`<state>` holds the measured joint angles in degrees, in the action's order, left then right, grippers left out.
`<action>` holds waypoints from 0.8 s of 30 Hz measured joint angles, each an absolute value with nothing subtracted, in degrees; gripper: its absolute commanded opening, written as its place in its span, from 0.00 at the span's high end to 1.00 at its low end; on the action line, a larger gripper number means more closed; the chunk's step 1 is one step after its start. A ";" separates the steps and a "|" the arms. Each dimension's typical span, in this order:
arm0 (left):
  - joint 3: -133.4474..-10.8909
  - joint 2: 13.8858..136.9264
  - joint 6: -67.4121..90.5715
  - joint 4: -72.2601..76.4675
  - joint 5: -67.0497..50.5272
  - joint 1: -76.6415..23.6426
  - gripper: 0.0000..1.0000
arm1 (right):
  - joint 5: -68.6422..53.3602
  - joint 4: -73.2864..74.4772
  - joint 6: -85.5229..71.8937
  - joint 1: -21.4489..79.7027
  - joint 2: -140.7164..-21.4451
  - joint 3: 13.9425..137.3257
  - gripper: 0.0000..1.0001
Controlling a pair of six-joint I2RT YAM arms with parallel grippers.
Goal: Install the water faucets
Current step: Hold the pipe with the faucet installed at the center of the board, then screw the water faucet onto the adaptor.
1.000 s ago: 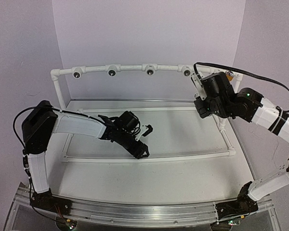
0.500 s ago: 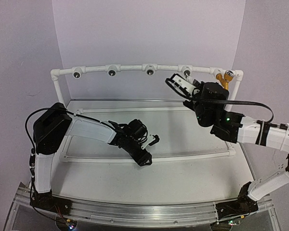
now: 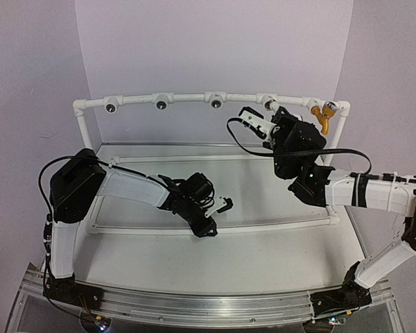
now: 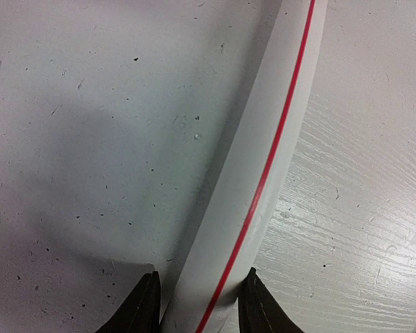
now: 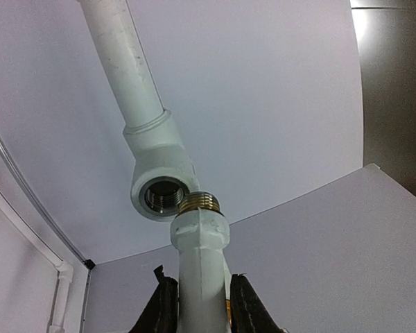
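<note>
the right hand [image 5: 197, 298] is closed on the white faucet [image 5: 200, 243], one finger on each side of its body, with the brass thread [image 5: 197, 202] pointing away from the wrist. the landmark here is the open socket [image 5: 163, 195] in the raised bar of the pipe frame [image 3: 187, 98]. the thread sits just beside that socket's mouth, at its lower rim, and has not entered. the yellow-orange faucet [image 3: 324, 115] hangs to the right of the socket, at the frame's corner, and looks already fitted.

the step in hand appears to be starting the white faucet into the socket. to do it well, the thread should first be centred on the dark bore, with the faucet's axis square to the mouth. at present it looks offset and a little angled. only then should the hand press in and turn. turning it while tilted would likely cross the threads or skid the brass off the rim. a light push with the first turn is the safer way.

the left hand [image 4: 201, 309] is well apart from the socket, low at the desk [image 3: 263, 257], and straddles the frame's red-striped front rail [image 4: 263, 159]. i cannot tell whether its fingers [image 4: 142, 309] clamp the rail. a firm hold there would steady the frame against the turning.
</note>
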<state>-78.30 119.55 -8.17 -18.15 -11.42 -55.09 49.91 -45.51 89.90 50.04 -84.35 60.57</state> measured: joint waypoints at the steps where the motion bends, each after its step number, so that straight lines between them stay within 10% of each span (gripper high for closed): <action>1: -78.30 119.57 -8.39 -18.15 -11.42 -55.09 0.88 | 50.02 -45.31 89.96 49.84 -84.52 60.61 1.00; 24: -78.34 120.45 -10.95 -15.78 -12.04 -55.11 1.00 | 50.92 -35.11 81.12 49.18 -86.86 65.13 1.00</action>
